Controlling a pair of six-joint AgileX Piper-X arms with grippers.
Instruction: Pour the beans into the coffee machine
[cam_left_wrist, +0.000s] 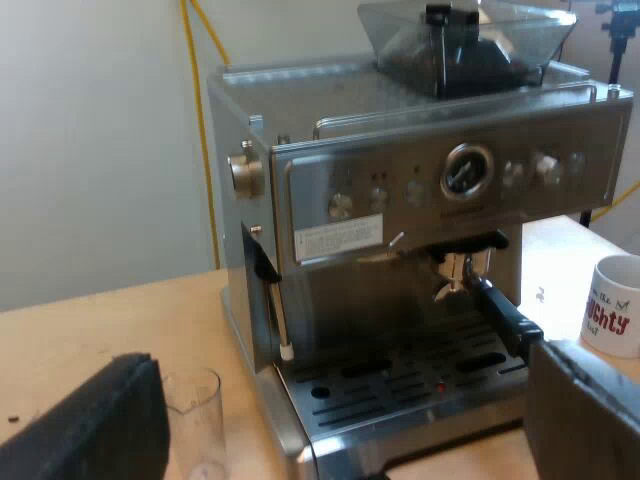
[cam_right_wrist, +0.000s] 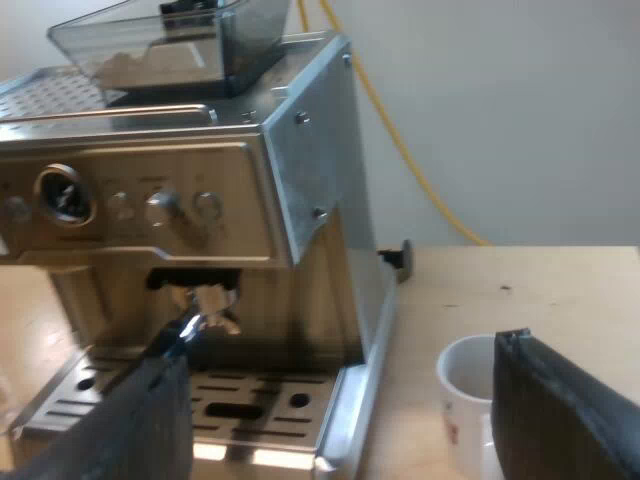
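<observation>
The espresso machine is seen standing on a light wooden worktop, its front panel of dials and a round gauge turned toward both wrist cameras. The bean hopper, a clear smoky tub, is seated on the machine's top, and a dark mass of beans is seen inside it. A holder is locked into the machine's front, and its dark handle is angled out above the slotted drip tray.

The left claw is held low in front of the drip tray, with its two black fingers spread wide apart and nothing gripped between them. A measuring glass is set upright on the worktop just beside one of these fingers; whether anything lies in the glass cannot be told.

The right claw is likewise held before the machine's front, with its fingers parted and nothing held. A white mug with red lettering is placed upright on the worktop near the machine's side, close to one finger of the right claw.
</observation>
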